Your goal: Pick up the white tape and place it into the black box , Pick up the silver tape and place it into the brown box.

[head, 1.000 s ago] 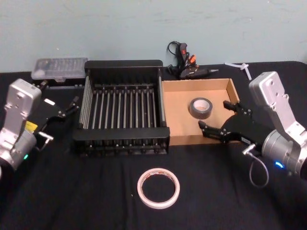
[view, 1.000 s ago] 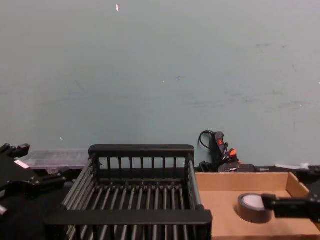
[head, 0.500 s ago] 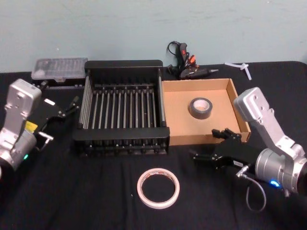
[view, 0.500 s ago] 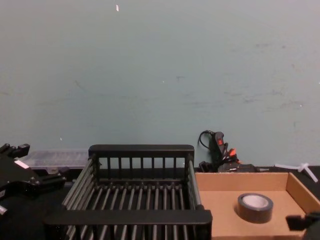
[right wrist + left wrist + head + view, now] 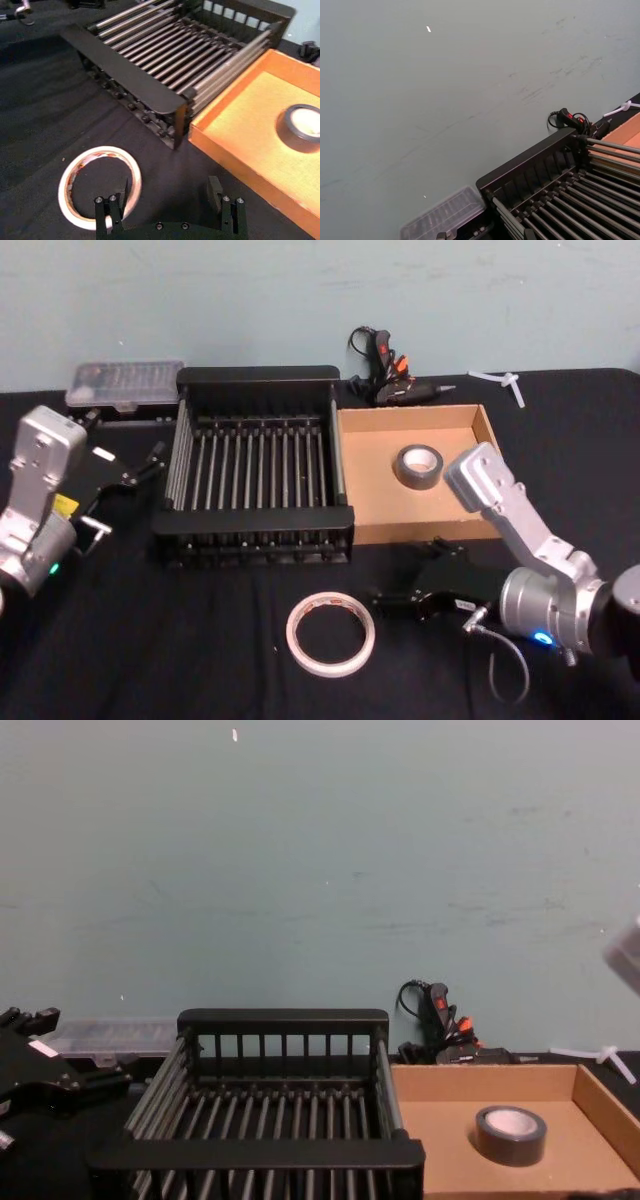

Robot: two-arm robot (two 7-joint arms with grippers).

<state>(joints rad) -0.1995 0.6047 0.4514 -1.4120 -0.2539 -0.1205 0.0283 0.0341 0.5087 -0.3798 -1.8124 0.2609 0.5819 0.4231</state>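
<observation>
While the silver tape (image 5: pixel 418 466) is already sitting on the floor of the brown box (image 5: pixel 372 512), the head view is showing the right gripper (image 5: pixel 412 588) hovering low over the black cloth, just beside the white tape (image 5: pixel 331 632), which is lying flat in front of the black box (image 5: pixel 255 530). Its fingers are spread wide and holding nothing. Over on the far side, the left gripper (image 5: pixel 140 468) is sitting parked beside the crate, fingers apart, empty too.

From the right wrist camera, the two black fingers (image 5: pixel 114 212) are standing well apart, one of them reaching the near rim of the white ring (image 5: pixel 99 185), the other off toward the cardboard tray.

Down at chest level, the grey roll is resting in the tray and the crate is standing empty.

So I am judging that the white ring's pickup is the step in hand. Next the gripper is needing to shift across until the ring's band lies between the fingers, then drop, pinch, lift and carry it over the tray's rim.
</observation>
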